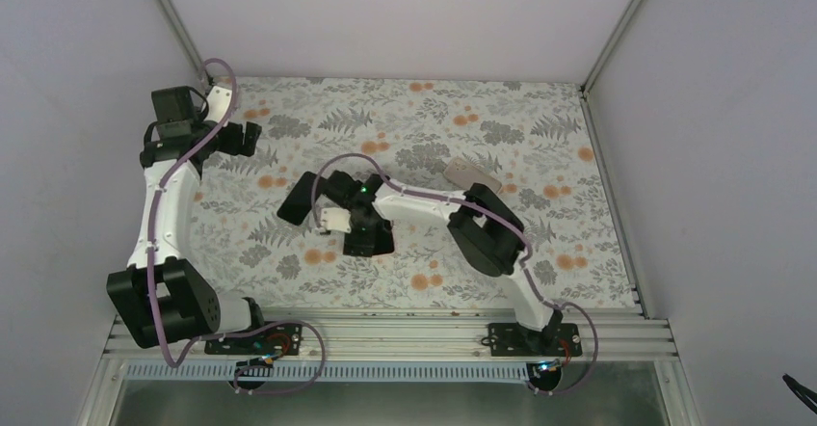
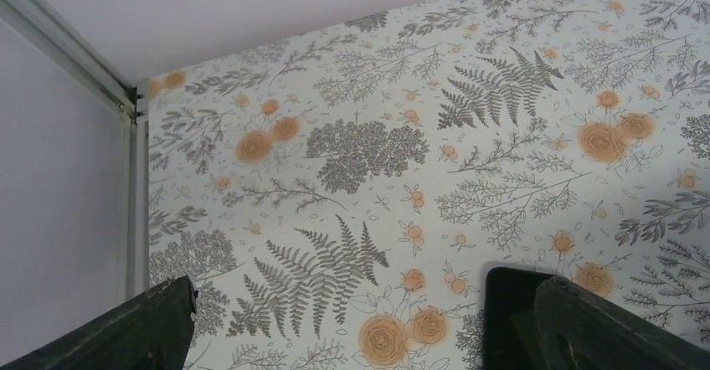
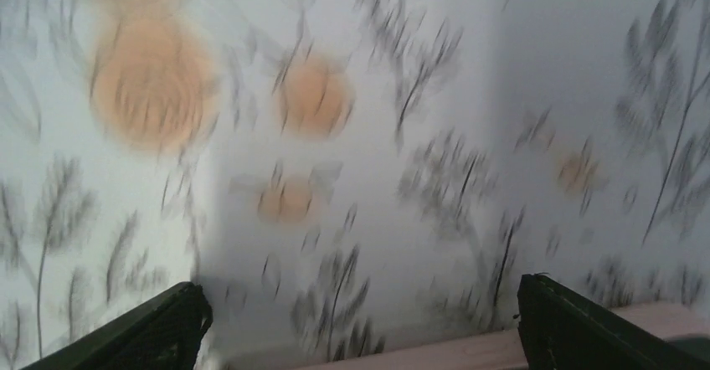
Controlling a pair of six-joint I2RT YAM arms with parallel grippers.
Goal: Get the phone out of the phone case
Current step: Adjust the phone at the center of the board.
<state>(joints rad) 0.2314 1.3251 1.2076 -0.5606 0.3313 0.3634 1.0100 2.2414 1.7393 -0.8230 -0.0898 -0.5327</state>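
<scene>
Phone: the black phone [image 1: 296, 198] lies flat on the floral table [image 1: 434, 122], left of centre, with its long side angled toward the back right. From above you cannot separate the handset from the case; it reads as one dark slab.

Left gripper [image 1: 241, 140]: you have it near the back-left corner of the table, close to the phone but apart from it. In the left wrist view its fingers [image 2: 155, 324] sit at the two lower corners, spread wide, with printed table and a corner of the phone between them. It holds nothing. In that same view the phone's rounded dark corner [image 2: 509, 307] shows at the bottom, flat on the table just beside the right-hand finger.

Right gripper [image 3: 362, 303]: your right arm [image 1: 424, 204] reaches in from the near edge to the middle of the table, and its wrist end sits just right of the phone in the overhead view. In the right wrist view the fingers [image 3: 159, 328] stand wide apart with table pattern between them, and nothing is clamped.

A pale pink strip [image 3: 435, 355] runs along the bottom edge between the fingers. The frame is smeared, so you cannot tell what it is or whether a finger touches it.

Also on the table: a flat pinkish piece [image 1: 472, 176] lies beside the right forearm, well apart from the phone.
</scene>
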